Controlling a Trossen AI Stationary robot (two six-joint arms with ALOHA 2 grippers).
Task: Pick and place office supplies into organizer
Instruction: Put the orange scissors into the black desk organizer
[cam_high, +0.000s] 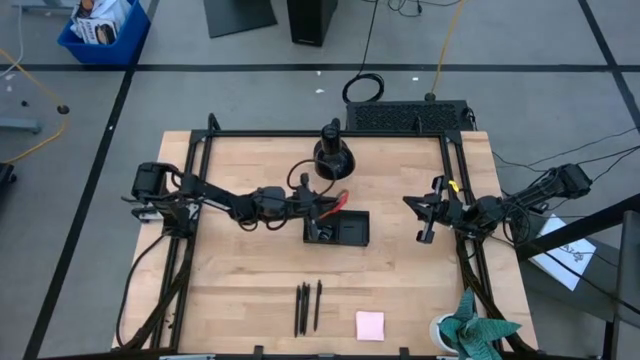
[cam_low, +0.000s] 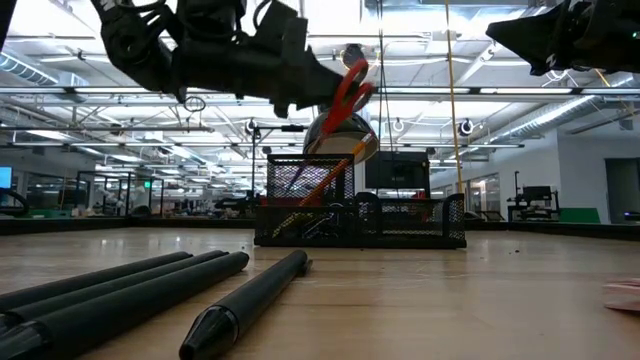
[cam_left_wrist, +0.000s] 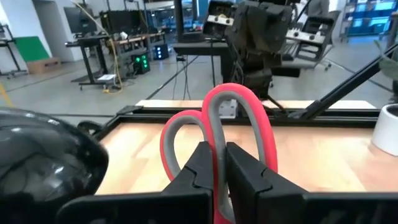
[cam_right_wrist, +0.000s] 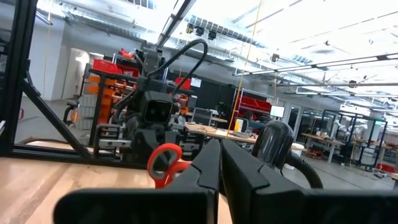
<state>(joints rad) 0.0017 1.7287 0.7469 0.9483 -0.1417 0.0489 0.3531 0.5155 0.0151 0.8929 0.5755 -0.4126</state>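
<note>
Overhead, the left gripper (cam_high: 318, 207) is clamped on the red-handled scissors (cam_high: 336, 201), held above the organizer (cam_high: 337, 229) mid-tabletop. Black pens (cam_high: 307, 306) and pink sticky-note pad (cam_high: 369, 324) lie near the front edge. Right gripper (cam_high: 428, 215), fingers together, hovers by the right edge.

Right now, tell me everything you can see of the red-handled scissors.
The red-handled scissors have two red loop handles with grey inner lining, plastic by the look. The left gripper is shut on them where the loops meet, holding them in the air above the organizer, handles tilted up. The blades cannot be made out. Nothing else touches them.
</note>
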